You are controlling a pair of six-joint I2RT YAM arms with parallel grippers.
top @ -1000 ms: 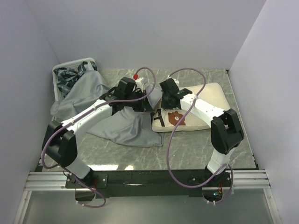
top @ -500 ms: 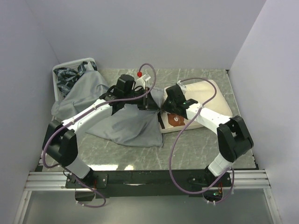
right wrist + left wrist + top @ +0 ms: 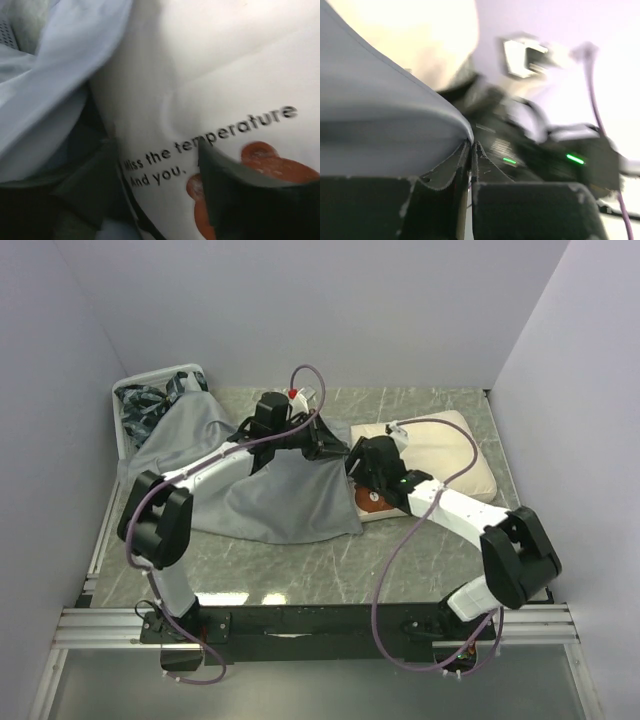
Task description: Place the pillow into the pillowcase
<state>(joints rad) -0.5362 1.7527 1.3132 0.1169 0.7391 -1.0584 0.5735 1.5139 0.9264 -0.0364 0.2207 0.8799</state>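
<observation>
The grey pillowcase (image 3: 270,495) lies limp and wrinkled on the worktop (image 3: 330,580). The pillow (image 3: 440,445) lies just to its right and touches it, with the bear-printed end against the pillowcase's right edge. The pillow's long axis runs straight away from the pillowcase, toward the right wall and tilted a little to the far side.

The left fingers (image 3: 445,170) are all but together, nipped on the pillowcase's hem at the far end of that right edge. That puts them beside the pillow's far left corner. The right fingers (image 3: 240,195) stand apart, one on either side of the printed face by the black text. They grip nothing, and I cannot tell whether they rest on the pillow or hover over it.

The coming move appears to turn on this line-up. The pillow's short end already faces the held hem, so it has to travel leftward along its own length into the pillowcase. The right arm sits on the pillow and is better placed to take hold and feed it, while the left arm keeps the hem up.
</observation>
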